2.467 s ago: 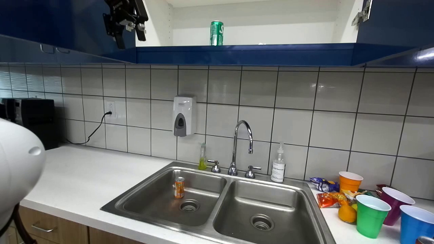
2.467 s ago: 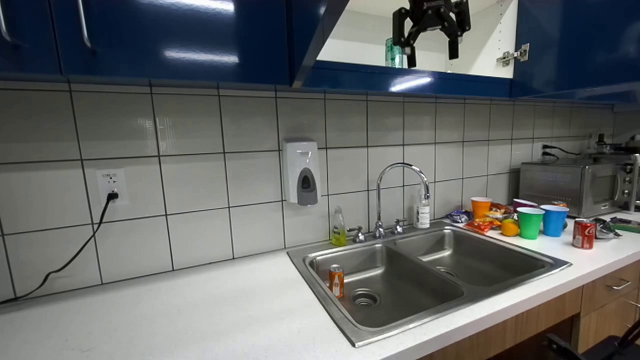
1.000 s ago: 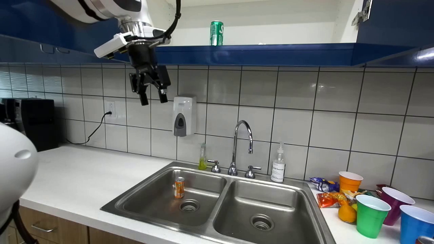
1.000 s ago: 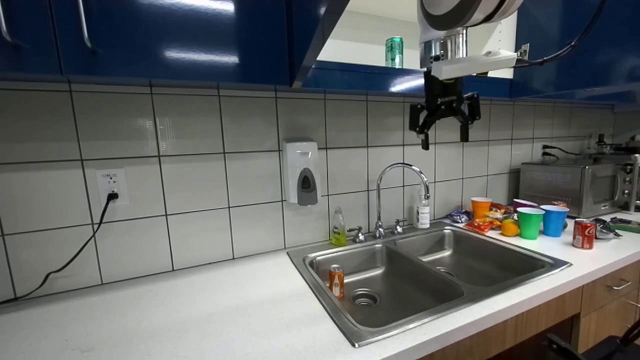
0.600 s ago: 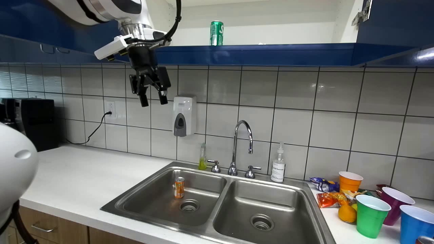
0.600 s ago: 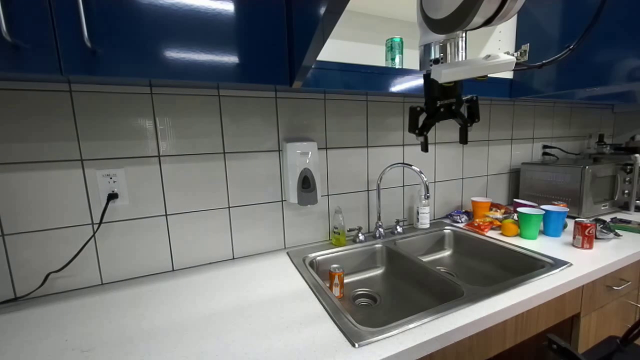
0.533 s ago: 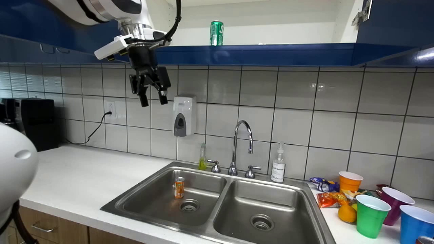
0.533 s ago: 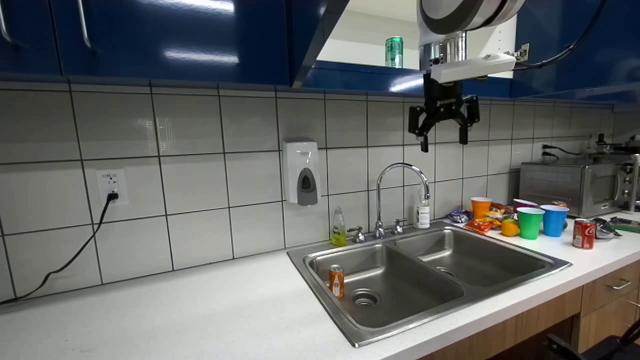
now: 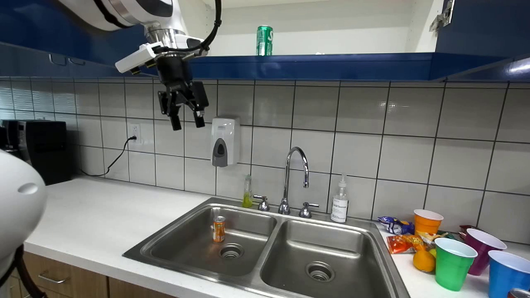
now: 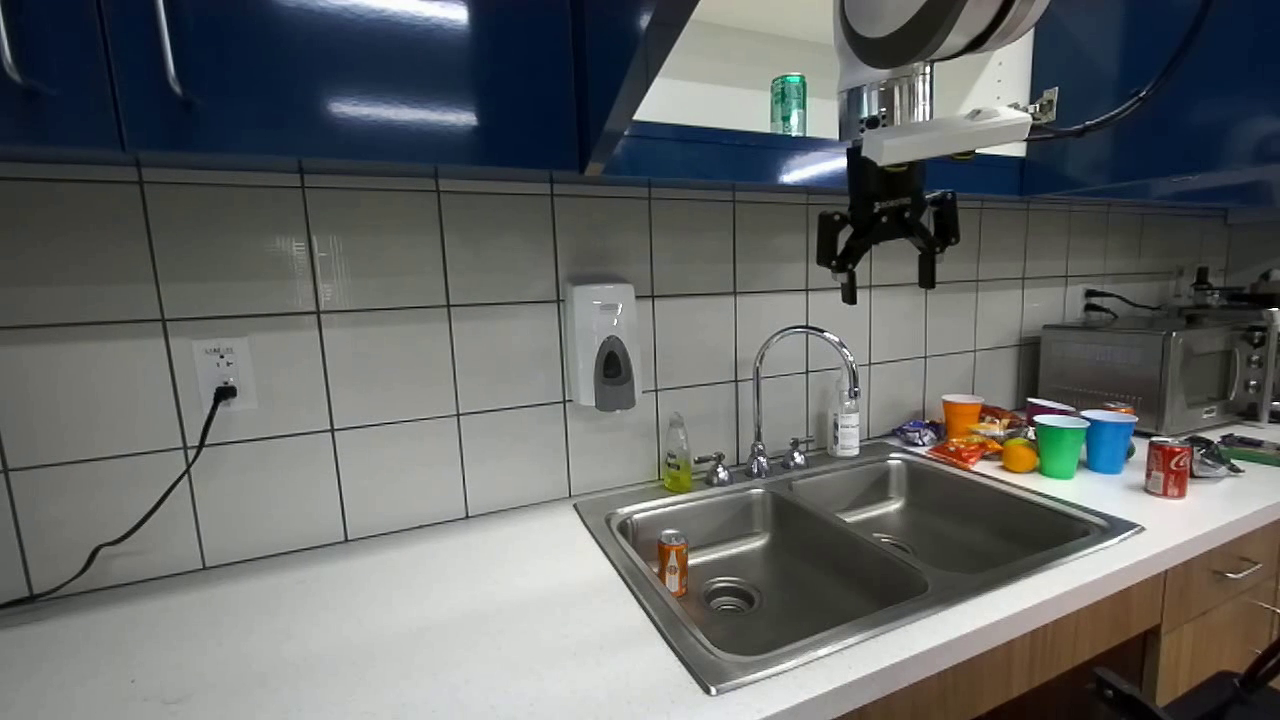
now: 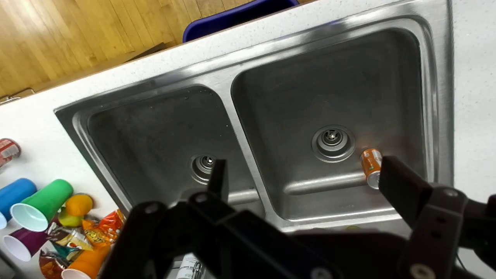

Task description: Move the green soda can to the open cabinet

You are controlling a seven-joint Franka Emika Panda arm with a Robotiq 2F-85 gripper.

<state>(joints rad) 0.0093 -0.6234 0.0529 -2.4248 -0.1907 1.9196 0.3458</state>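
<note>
Soda can (image 9: 264, 40), green, stands upright inside the open cabinet (image 9: 298, 66) above the sink (image 9: 269, 246) in an exterior view. The gripper (image 9: 188, 123) hangs higher than the sink, and its two fingers (image 9: 176, 122) are spread wide, well apart from the soda can. In one basin (image 9: 178, 256) of the sink an orange can (image 9: 219, 229) is standing, near the drain (image 9: 231, 251). On the back rim of the sink rises the faucet (image 9: 287, 186); a green cup (image 9: 454, 269) and a blue cup (image 9: 509, 274) stand on the counter (image 9: 103, 211) beside the sink.

In an exterior view, a soap dispenser (image 10: 603, 345) is mounted on the wall (image 10: 400, 370) behind the sink, and a red can (image 10: 1168, 468) stands on the counter, at the same side of the sink as these two cups. Between the fingers one sees this wall.

In the wrist view, the sink is below the gripper, and parts of both basins are visible between the separated fingers; a blue container (image 11: 236, 19) is seen partly, past the front edge of the sink
</note>
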